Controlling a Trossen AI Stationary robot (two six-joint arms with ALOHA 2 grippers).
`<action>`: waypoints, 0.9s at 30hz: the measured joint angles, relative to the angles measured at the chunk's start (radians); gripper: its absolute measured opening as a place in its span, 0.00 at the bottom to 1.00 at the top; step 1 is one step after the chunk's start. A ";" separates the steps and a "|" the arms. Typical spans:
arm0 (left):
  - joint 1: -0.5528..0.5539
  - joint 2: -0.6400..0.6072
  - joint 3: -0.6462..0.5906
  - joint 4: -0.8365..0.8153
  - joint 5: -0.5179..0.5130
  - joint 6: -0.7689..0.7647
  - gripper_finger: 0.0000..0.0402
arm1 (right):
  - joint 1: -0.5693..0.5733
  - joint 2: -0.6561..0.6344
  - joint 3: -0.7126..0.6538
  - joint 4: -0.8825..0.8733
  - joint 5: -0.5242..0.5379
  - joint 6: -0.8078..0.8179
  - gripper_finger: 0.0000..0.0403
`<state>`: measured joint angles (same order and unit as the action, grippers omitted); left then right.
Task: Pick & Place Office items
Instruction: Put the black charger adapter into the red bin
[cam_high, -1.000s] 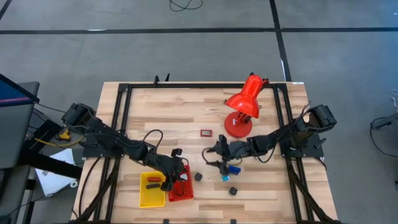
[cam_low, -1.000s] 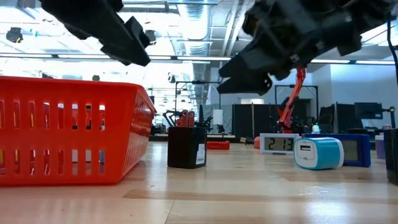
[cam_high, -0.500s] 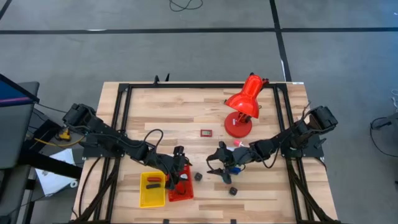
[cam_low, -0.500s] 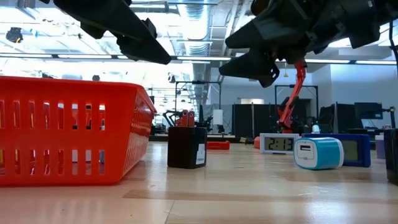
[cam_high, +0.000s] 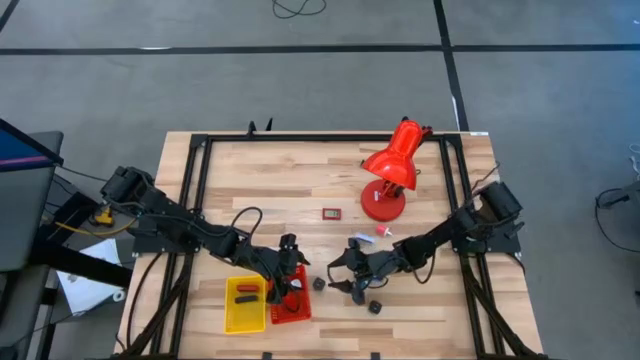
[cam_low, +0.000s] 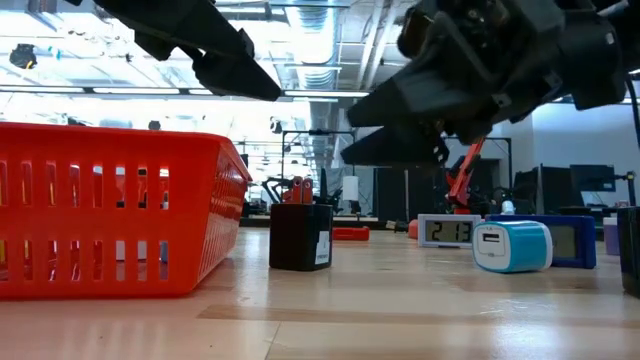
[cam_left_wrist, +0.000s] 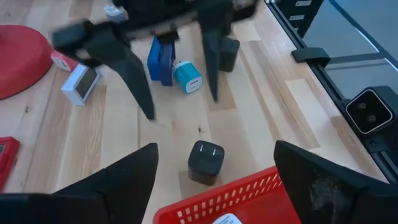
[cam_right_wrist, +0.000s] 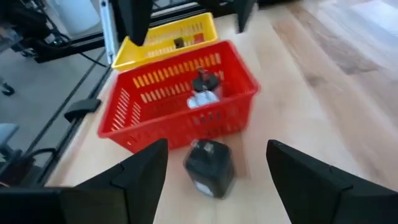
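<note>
A black cube charger (cam_high: 319, 284) (cam_left_wrist: 205, 160) (cam_right_wrist: 210, 165) stands on the table just right of the red basket (cam_high: 291, 300). My left gripper (cam_high: 290, 267) (cam_left_wrist: 214, 146) hovers open over the basket's far right corner. My right gripper (cam_high: 339, 276) (cam_right_wrist: 216, 143) is open too, just right of the charger and pointing at it. A blue block (cam_left_wrist: 160, 59), a light-blue charger (cam_left_wrist: 188, 76) (cam_low: 512, 247) and a second black cube (cam_high: 375, 307) lie under and behind the right arm. The basket holds a black and a white piece (cam_right_wrist: 204, 89).
A yellow tray (cam_high: 244, 305) with small pieces sits left of the red basket. The red desk lamp (cam_high: 392, 170) stands far right, with a small white clock (cam_left_wrist: 81, 81) and a flat red item (cam_high: 332, 212) near it. Bare wood lies toward the far edge.
My right gripper has moved toward the table's near edge, coming down beside the black charger, and stays open. My left gripper has opened wider over the red basket and shifted toward the far edge and right.
</note>
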<state>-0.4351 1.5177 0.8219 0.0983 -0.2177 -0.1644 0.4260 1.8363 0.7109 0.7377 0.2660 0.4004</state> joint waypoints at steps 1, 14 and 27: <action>0.000 0.000 0.000 0.004 -0.001 0.001 0.78 | 0.001 0.016 0.014 0.002 0.000 0.001 0.66; 0.000 0.000 0.000 0.017 0.000 0.001 0.78 | 0.012 0.130 0.112 -0.086 -0.006 0.017 0.66; 0.000 0.000 0.000 0.016 0.004 0.002 0.78 | 0.027 0.142 0.112 -0.113 -0.010 0.023 0.66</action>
<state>-0.4351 1.5177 0.8219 0.1143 -0.2138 -0.1627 0.4530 1.9785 0.8231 0.6243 0.2557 0.4232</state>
